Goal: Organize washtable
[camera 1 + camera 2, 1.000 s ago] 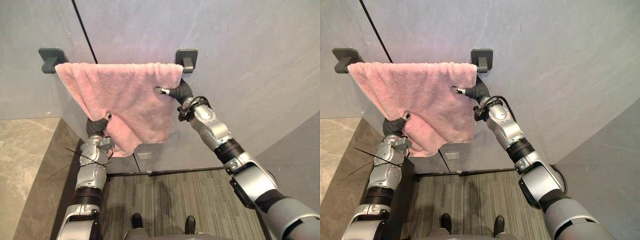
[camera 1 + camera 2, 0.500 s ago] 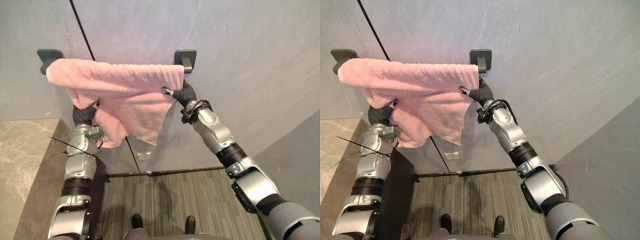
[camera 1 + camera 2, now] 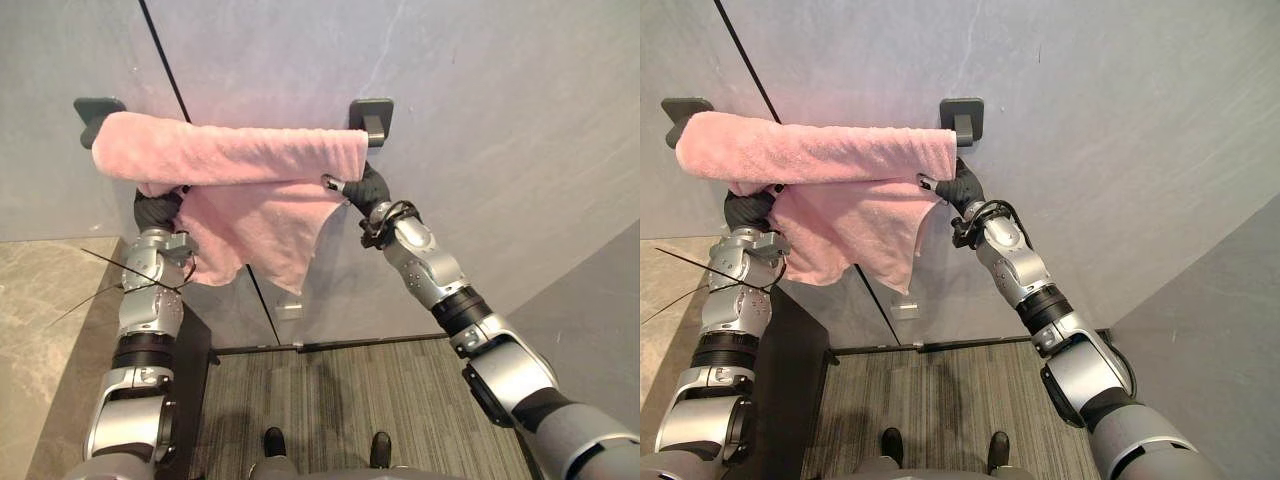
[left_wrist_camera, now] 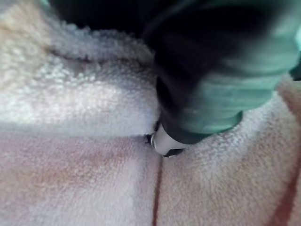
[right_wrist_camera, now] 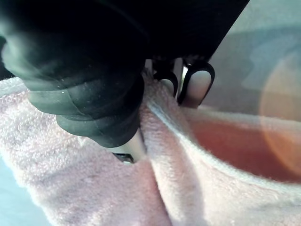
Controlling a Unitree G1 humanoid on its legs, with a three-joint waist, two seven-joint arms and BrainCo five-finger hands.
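Right hand [image 3: 352,187], raised high, pinches the draped pink towel [image 3: 230,155].

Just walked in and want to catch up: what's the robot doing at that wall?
It is handling a pink towel draped between two wall brackets. The right hand pinches the towel's right edge below one bracket; the left hand sits up under the cloth on the left. The towel hangs bunched and uneven.
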